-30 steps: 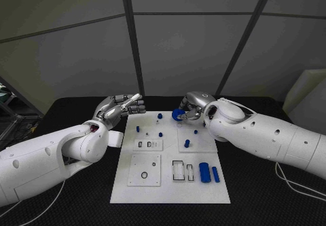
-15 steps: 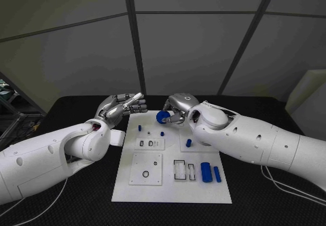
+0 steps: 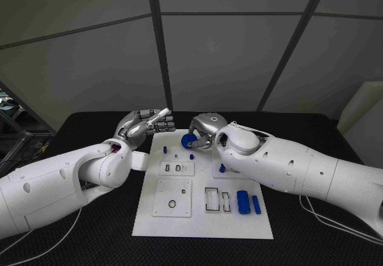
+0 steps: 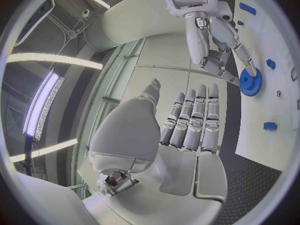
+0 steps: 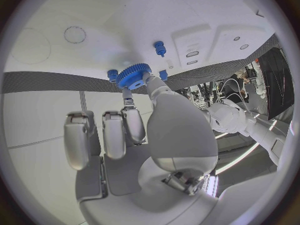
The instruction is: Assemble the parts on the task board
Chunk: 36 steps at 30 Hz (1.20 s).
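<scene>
My right hand (image 3: 205, 128) pinches a blue gear (image 3: 189, 141) over the far end of the white task board (image 3: 203, 219); the gear (image 5: 132, 76) sits at its fingertips, just above the board, and shows as a gear (image 4: 251, 81) in the left wrist view too. My left hand (image 3: 146, 124) hovers at the board's far left corner, fingers straight and together, holding nothing. Small blue pegs (image 3: 165, 149) stand on the board near the gear. Two blue cylinders (image 3: 242, 198) lie at the board's near right.
White sub-plates with slots (image 3: 173, 168) and a ring hole (image 3: 171, 204) sit on the board. A rectangular frame (image 3: 211, 199) lies beside the cylinders. Black table (image 3: 79, 238) surrounds the board on all sides.
My right hand has carried the blue gear leftward across the board's far end, toward the left hand. The left hand has stayed about where it was.
</scene>
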Each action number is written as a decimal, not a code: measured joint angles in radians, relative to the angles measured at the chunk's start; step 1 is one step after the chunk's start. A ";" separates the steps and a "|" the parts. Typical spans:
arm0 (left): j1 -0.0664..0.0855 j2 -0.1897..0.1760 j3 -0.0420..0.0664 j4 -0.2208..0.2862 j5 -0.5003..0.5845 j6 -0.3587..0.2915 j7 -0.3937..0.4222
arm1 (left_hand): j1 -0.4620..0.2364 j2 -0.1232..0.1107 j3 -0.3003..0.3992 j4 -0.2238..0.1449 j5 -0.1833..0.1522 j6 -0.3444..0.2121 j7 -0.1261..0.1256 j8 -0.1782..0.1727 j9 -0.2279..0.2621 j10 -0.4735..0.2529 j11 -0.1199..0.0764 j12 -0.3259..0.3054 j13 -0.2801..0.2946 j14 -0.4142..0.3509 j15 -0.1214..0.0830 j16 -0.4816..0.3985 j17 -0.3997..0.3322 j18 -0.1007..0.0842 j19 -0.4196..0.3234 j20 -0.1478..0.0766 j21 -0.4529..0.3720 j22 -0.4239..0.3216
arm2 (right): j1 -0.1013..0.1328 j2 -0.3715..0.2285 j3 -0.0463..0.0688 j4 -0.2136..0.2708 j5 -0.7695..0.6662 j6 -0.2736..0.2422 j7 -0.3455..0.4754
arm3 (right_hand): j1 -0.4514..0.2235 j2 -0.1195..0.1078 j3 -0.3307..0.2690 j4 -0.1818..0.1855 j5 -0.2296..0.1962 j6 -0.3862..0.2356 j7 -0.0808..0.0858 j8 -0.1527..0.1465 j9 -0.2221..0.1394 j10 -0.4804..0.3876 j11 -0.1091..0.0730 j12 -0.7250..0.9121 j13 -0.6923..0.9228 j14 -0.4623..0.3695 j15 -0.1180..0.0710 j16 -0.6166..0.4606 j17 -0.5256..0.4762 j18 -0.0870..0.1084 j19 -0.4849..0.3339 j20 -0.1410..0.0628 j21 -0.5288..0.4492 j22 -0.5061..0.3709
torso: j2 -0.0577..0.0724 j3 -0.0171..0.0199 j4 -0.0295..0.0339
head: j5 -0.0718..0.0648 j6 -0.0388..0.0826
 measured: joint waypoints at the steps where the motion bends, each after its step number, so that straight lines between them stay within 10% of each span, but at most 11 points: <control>1: 0.000 0.000 0.000 0.000 0.000 0.000 0.000 | 0.000 0.000 0.000 0.000 0.000 0.000 0.000 0.000 0.000 0.000 0.000 0.000 0.000 0.000 0.000 0.000 0.000 0.000 0.000 0.000 0.000 0.000 | 0.000 0.003 0.000 -0.005 -0.001 0.001 0.001 | 0.000 0.000 0.000 0.000 0.000 0.000 0.000 -0.001 0.000 0.000 0.000 0.000 -0.002 0.000 0.000 0.000 0.000 0.000 0.000 0.000 0.000 0.000 | 0.000 0.0001 -0.0001 | 0.001 0.000; 16: 0.000 0.002 0.000 -0.001 0.000 0.000 -0.001 | 0.000 0.000 0.000 0.000 0.000 0.000 0.000 0.000 0.000 0.000 0.000 0.000 0.000 0.000 0.000 0.000 0.000 0.000 0.000 0.000 0.000 0.000 | -0.001 0.037 -0.002 -0.058 -0.008 0.019 0.004 | -0.062 -0.038 -0.015 0.016 -0.031 -0.144 0.033 -0.018 -0.028 -0.034 0.034 -0.066 -0.064 -0.004 0.011 -0.005 0.000 0.000 0.000 0.008 0.000 0.000 | -0.001 0.0002 -0.0016 | 0.001 0.000; 25: 0.000 0.001 0.000 -0.001 0.000 0.000 -0.001 | 0.000 0.000 0.000 0.000 0.000 0.000 0.000 0.000 0.000 0.000 0.000 0.000 0.000 0.000 0.000 0.000 0.000 0.000 0.000 0.000 0.000 0.000 | -0.001 0.037 -0.002 -0.060 -0.007 0.063 0.006 | -0.116 -0.061 -0.035 0.140 -0.031 -0.149 0.038 -0.018 -0.042 -0.034 0.034 -0.071 -0.063 -0.004 0.018 -0.006 0.000 0.000 0.000 0.014 0.000 0.000 | -0.001 0.0007 -0.0022 | 0.001 -0.003; 36: 0.000 0.000 0.000 -0.001 0.000 0.000 -0.002 | 0.005 0.005 -0.004 -0.004 -0.004 0.000 0.000 -0.004 0.000 0.000 0.000 -0.006 0.000 0.000 0.000 -0.006 -0.001 0.000 0.000 0.000 0.000 -0.001 | 0.000 0.034 -0.001 -0.061 0.023 0.103 0.016 | -0.124 -0.053 -0.030 0.197 -0.031 -0.146 0.034 -0.020 -0.046 -0.034 0.034 -0.054 -0.044 -0.004 0.018 -0.006 0.000 0.000 0.000 0.014 0.000 0.000 | -0.001 0.0007 -0.0022 | -0.001 -0.003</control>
